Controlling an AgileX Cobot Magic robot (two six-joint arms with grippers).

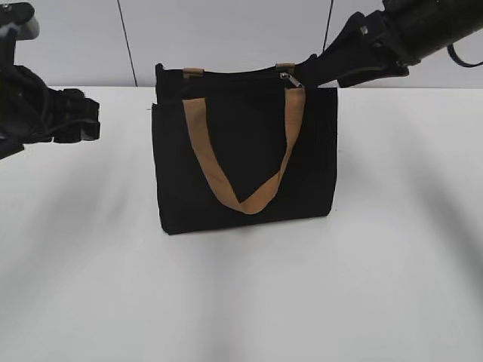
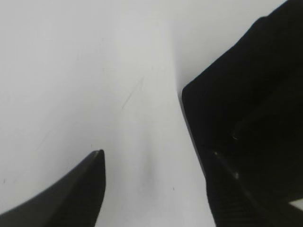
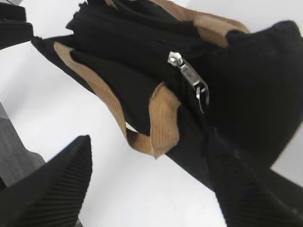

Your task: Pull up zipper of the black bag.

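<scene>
The black bag (image 1: 245, 162) stands upright on the white table, and a tan strap handle (image 1: 249, 197) hangs in a V down its front. The zipper (image 1: 289, 78) is a small silver pull at the right end of the top zip line. In the right wrist view the zipper (image 3: 189, 75) hangs on the black bag (image 3: 118, 42) just beyond my jaws. My right gripper (image 1: 315, 66) is open and empty at the bag's top right corner, also seen in its wrist view (image 3: 149, 142). My left gripper (image 1: 81, 121) is open and empty, left of the bag and apart from it; its wrist view (image 2: 156, 158) shows the bag (image 2: 246, 94) at the right.
The white table (image 1: 241, 302) stretches in front of and beside the bag. A pale wall (image 1: 226, 30) with dark vertical lines stands behind. A grey block (image 3: 12, 156) shows at the left edge of the right wrist view.
</scene>
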